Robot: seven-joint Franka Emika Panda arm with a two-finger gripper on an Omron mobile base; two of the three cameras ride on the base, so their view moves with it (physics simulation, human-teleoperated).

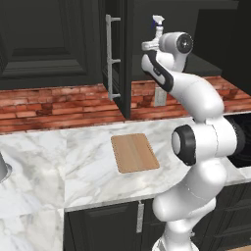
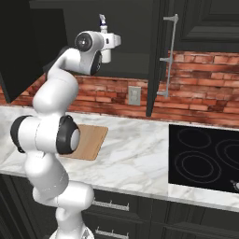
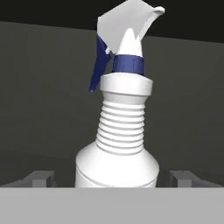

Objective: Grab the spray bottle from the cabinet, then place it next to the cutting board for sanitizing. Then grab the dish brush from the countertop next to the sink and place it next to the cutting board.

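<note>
Bottle: spray bottle (image 3: 117, 144) stands upright, dead ahead, centred between the fingertips
Gripper: gripper (image 3: 114, 178) spread wide, straddling its base, pinching nothing yet

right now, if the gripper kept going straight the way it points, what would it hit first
Probably the white plastic spray bottle with the blue trigger: it stands upright dead ahead between the open gripper fingertips, with the dark cabinet wall behind it.

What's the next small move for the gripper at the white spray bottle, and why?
Probably close the jaws. In the hand view the gripper is open, its fingertips flanking the upright white plastic spray bottle with blue trigger in the black cabinet.
</note>
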